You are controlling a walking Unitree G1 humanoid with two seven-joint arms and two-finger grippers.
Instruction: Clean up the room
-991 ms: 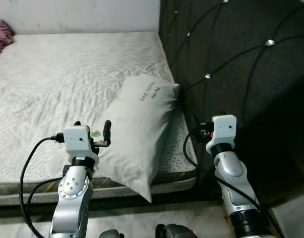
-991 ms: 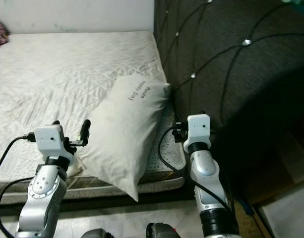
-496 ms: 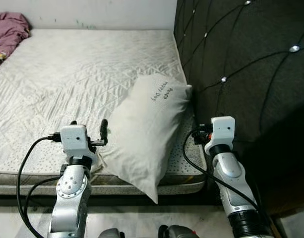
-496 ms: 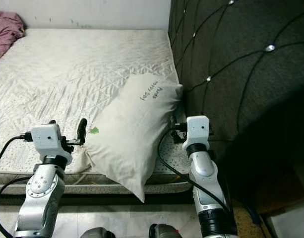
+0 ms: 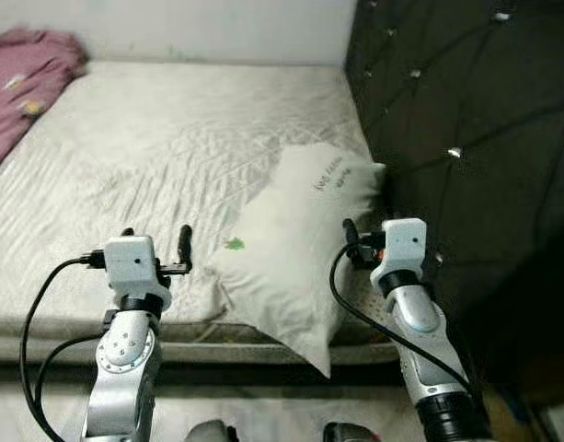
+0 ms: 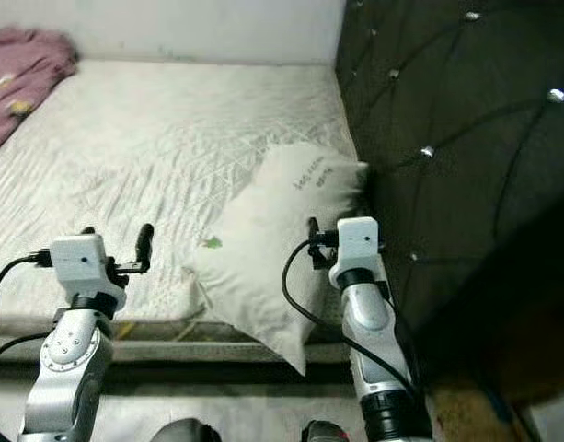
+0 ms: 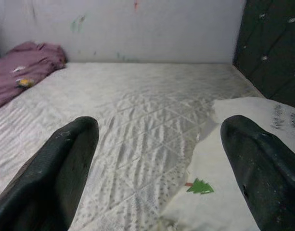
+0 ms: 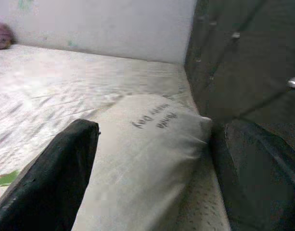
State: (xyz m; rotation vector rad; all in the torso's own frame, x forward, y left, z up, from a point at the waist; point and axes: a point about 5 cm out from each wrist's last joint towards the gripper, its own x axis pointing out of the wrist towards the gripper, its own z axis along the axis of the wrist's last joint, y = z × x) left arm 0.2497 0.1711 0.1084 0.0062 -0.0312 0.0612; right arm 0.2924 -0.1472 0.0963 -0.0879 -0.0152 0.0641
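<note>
A white pillow [image 5: 295,249] with grey writing and a small green tree print lies on the bare quilted mattress [image 5: 153,157], against the dark headboard. Its lower corner hangs over the mattress's front edge. My left gripper [image 5: 155,241] is open and empty, raised at the front edge just left of the pillow. My right gripper [image 5: 360,241] is open and empty, level with the pillow's right side near the headboard. In the left wrist view the fingers [image 7: 65,163] frame the mattress and the pillow [image 7: 224,202]. In the right wrist view the pillow [image 8: 147,144] lies straight ahead.
A tufted black headboard [image 5: 466,138] stands along the right of the bed. A crumpled purple cloth [image 5: 28,87] lies at the far left corner by the white wall. Pale floor [image 5: 263,410] runs under the mattress edge in front of me.
The camera has swung left and drawn nearer, so more of the purple cloth has come into view. Both arms keep their raised pose; the right gripper now sits closer to the pillow's side.
</note>
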